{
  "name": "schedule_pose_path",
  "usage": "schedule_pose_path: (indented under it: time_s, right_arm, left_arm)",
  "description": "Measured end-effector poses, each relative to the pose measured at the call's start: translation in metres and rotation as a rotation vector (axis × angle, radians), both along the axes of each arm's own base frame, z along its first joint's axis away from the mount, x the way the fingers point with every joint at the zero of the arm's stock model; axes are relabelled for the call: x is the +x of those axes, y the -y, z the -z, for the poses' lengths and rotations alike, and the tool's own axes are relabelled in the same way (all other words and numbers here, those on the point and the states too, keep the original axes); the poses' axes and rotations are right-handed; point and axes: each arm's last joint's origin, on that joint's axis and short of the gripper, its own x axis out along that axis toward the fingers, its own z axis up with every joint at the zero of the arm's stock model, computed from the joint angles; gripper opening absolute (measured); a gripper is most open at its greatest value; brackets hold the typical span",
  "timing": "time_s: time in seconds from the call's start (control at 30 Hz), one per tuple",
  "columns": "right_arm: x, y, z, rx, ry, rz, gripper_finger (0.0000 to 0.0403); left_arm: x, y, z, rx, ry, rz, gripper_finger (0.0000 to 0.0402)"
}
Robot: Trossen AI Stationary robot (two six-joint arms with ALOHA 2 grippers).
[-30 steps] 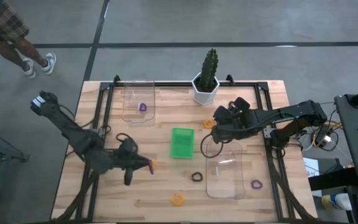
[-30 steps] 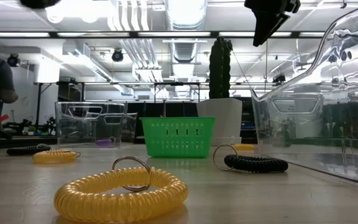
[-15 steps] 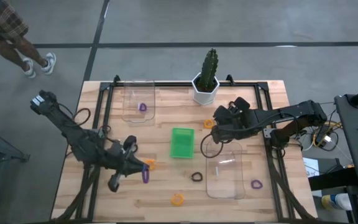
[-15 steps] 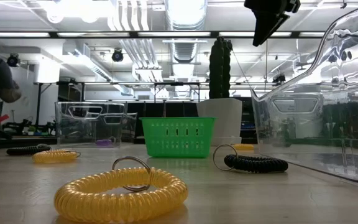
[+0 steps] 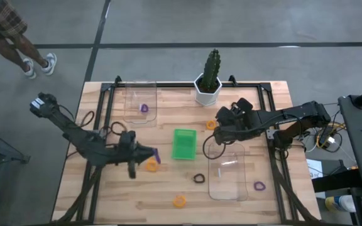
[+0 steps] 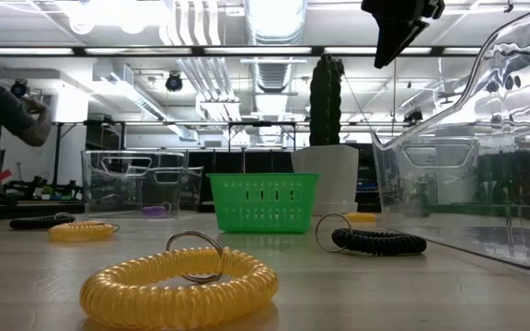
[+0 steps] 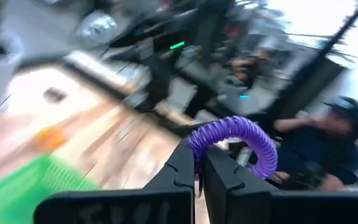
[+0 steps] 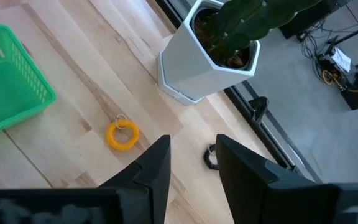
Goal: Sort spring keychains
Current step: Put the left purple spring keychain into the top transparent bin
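A purple spring keychain (image 7: pixel 235 135) is clamped in my left gripper (image 5: pixel 151 154), which I have swung back from the worktop's near side toward the green tray (image 5: pixel 183 143). An orange keychain (image 5: pixel 150 165) lies just beside the gripper, a black one (image 5: pixel 198 179) farther off. Since half a second ago the load has stayed gripped, so I judge the carry is on. My right gripper (image 8: pixel 188 158) hangs with fingers apart above another orange keychain (image 8: pixel 122 134), by the cactus pot (image 5: pixel 207 90).

Wooden table (image 5: pixel 105 194) — green tray (image 5: pixel 183 144), clear trays (image 5: pixel 227 172), potted cactus (image 5: pixel 208 81), scattered spring keychains (image 5: pixel 180 201).
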Motion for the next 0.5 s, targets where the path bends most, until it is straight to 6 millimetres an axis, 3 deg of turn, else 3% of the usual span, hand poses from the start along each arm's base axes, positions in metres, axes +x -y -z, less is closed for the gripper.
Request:
schedule_pose_path:
  time_s: [0.17, 0.5]
  right_arm:
    - [0.000, 0.000, 0.000, 0.000, 0.001, 0.000, 0.0129]
    - [0.001, 0.000, 0.000, 0.003, 0.015, 0.000, 0.0122]
  left_arm:
    - [0.010, -0.020, 0.021, -0.183, -0.118, -0.148, 0.0007]
    - [0.022, -0.069, 0.042, -0.158, -0.332, -0.319, 0.0007]
